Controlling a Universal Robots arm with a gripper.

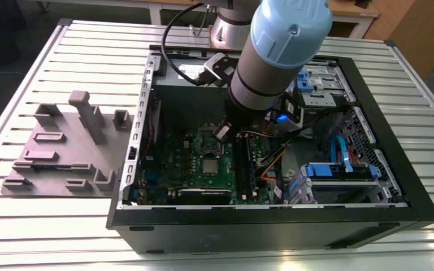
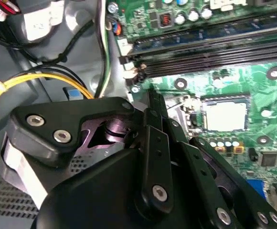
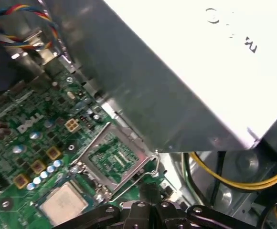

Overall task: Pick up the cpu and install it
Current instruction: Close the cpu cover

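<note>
Inside the open computer case (image 1: pixel 398 197), which lies on its side on the slatted metal table (image 1: pixel 51 226), the arm reaches down over the green motherboard (image 1: pixel 183 164). Its fingers (image 2: pixel 150 102) are pressed together with nothing between them, their tips hovering just above the board beside the processor socket.

The cpu (image 2: pixel 224 116) already sits flat in the socket, silvery top up, a short way off from the fingertips and not touching them. In the first wrist view the cpu (image 3: pixel 63 202) lies just ahead of the fingers (image 3: pixel 148 191), and the socket's metal load frame (image 3: pixel 113 155) stands tilted open beyond it, with its thin wire lever (image 3: pixel 150 174) raised near the fingertips. In the exterior view the cpu (image 1: pixel 212 165) shows as a small pale square just below the fingers (image 1: pixel 223 134).

Black memory slots (image 2: pixel 210 45) run along the board close beside the fingers. Yellow cables (image 2: pixel 38 81) loop beside the black linkage. The large grey power supply box (image 3: pixel 186 62) with a white label rises close above the raised frame. A grey fixture block (image 1: pixel 66 147) rests on the table, well apart from the fingers, outside the case.
</note>
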